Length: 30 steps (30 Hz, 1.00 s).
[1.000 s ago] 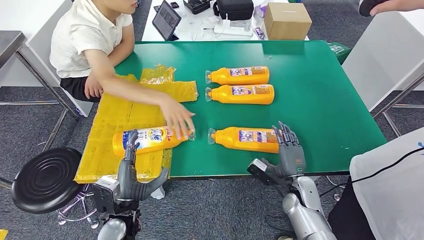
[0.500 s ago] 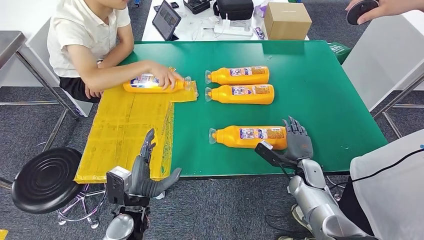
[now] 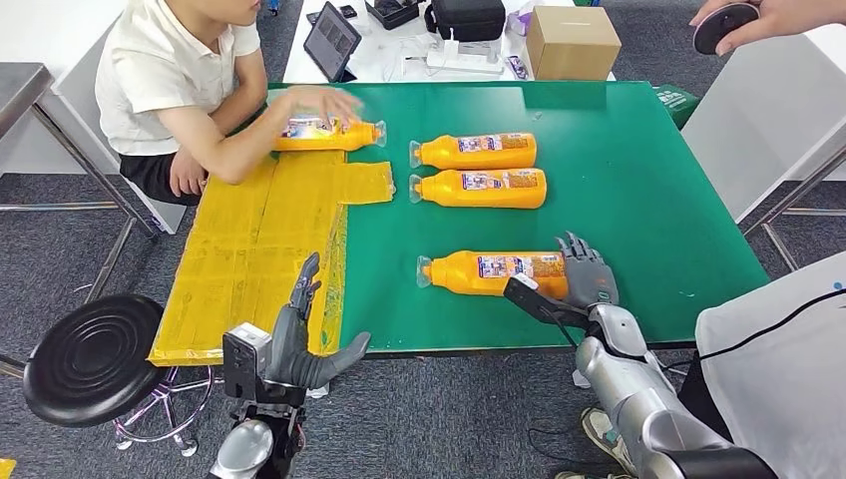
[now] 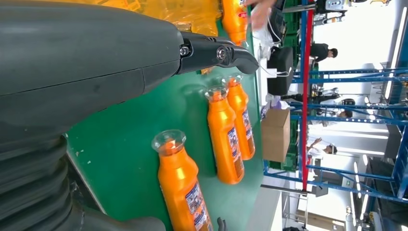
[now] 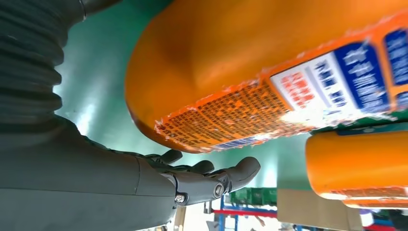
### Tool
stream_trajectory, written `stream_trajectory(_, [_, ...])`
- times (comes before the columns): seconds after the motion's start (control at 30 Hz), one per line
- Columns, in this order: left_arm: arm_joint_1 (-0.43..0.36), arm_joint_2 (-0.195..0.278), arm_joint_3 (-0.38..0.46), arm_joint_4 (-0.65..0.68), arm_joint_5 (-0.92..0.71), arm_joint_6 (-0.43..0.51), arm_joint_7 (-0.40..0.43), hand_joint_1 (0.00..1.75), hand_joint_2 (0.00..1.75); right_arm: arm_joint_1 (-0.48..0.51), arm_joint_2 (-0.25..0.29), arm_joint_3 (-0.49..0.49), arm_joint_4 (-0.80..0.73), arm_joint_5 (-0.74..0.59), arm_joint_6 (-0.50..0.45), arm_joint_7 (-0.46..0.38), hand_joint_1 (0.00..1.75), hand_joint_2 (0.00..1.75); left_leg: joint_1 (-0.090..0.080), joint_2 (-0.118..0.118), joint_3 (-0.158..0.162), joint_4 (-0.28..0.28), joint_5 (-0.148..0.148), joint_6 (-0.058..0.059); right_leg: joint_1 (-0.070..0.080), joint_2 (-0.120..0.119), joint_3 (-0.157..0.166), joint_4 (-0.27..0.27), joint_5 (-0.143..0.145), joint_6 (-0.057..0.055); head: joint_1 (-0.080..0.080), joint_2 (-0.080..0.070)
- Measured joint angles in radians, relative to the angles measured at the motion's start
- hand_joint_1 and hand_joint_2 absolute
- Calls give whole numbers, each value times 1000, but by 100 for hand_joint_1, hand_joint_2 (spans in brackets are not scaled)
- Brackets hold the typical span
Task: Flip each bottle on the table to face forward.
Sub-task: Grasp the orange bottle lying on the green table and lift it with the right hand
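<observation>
so on the far left there's a round black stool [image 3: 92, 357] on the grey floor, next to my left hand [image 3: 295, 344], which is hovering off the near edge of the green table [image 3: 638, 180] with fingers spread and nothing in it. above that is a sheet of crinkly yellow plastic wrap [image 3: 254, 254] draped over the table's left side. at the far end of that wrap a person's hand [image 3: 319, 103] is moving just above an orange plastic bottle with a clear cap [image 3: 329, 135], lying on its side.

moving right, two more orange bottles lie side by side mid-table, the far one [image 3: 474, 151] and the one just beside it [image 3: 479, 188], caps pointing left, labels up. closer to me is the near orange bottle [image 3: 494, 273], also on its side, cap left. my right hand [image 3: 587, 277] is at its base end, fingers apart and curving round the bottom, looks like touching it but not clamped on. a cardboard box [image 3: 573, 41] sits beyond the table's far edge.
</observation>
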Motion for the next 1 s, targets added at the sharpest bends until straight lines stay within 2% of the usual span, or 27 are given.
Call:
stream_trajectory(0.17, [-4,0,-3,2,5,0,0,0,175,-6,6,23,5,10,-11,-2,0,175,0,0,0,0,0,0,0,0,0,0,0,0,0,0])
stream_trajectory(0.2, [-5,0,-4,3,6,0,0,0,175,-7,8,27,5,11,-10,-2,26,175,0,0,0,0,0,0,0,0,0,0,0,0,0,0])
stream_trajectory(0.3, [-8,0,-8,8,8,-1,0,0,175,-9,15,35,8,11,4,-4,153,175,0,0,0,0,0,0,0,0,0,0,0,0,0,0])
stream_trajectory(0.33, [-9,0,-9,10,9,-1,0,0,175,-10,17,38,10,11,14,-7,171,175,0,0,0,0,0,0,0,0,0,0,0,0,0,0])
stream_trajectory(0.87, [-40,-3,-17,49,32,-16,2,0,175,-36,17,48,43,-38,103,-4,175,175,0,0,0,0,0,0,0,0,0,0,0,0,0,0])
stream_trajectory(1.0, [-41,-3,-19,56,35,-18,2,0,175,-40,15,48,52,-42,110,0,158,175,0,0,1,0,0,0,0,0,0,0,0,0,0,0])
